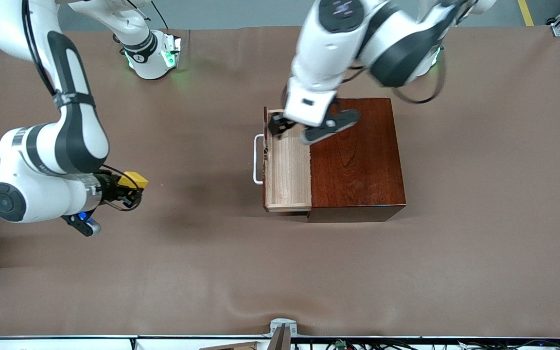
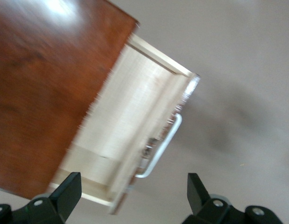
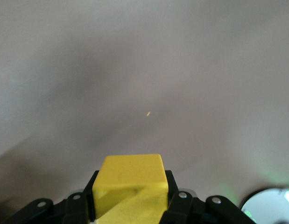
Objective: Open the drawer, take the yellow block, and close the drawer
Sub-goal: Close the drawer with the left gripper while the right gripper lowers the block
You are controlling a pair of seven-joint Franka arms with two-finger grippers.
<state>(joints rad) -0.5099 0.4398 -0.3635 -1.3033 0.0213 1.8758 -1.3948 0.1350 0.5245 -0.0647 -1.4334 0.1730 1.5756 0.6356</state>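
Front view tells me we're most of the way there: the drawer (image 1: pixel 287 170) is pulled out of the wooden box (image 1: pixel 358 155) and looks empty, and the yellow block (image 1: pixel 133 180) is already out, so closing is all I've got left.

The right gripper (image 1: pixel 127 189) hangs over bare surface (image 1: pixel 280 272) toward its arm's end, fingers (image 3: pixel 177 205) clamped on the block. The left gripper (image 1: pixel 304 129) hovers over the open drawer, fingers (image 2: pixel 67 191) spread wide, holding nothing.
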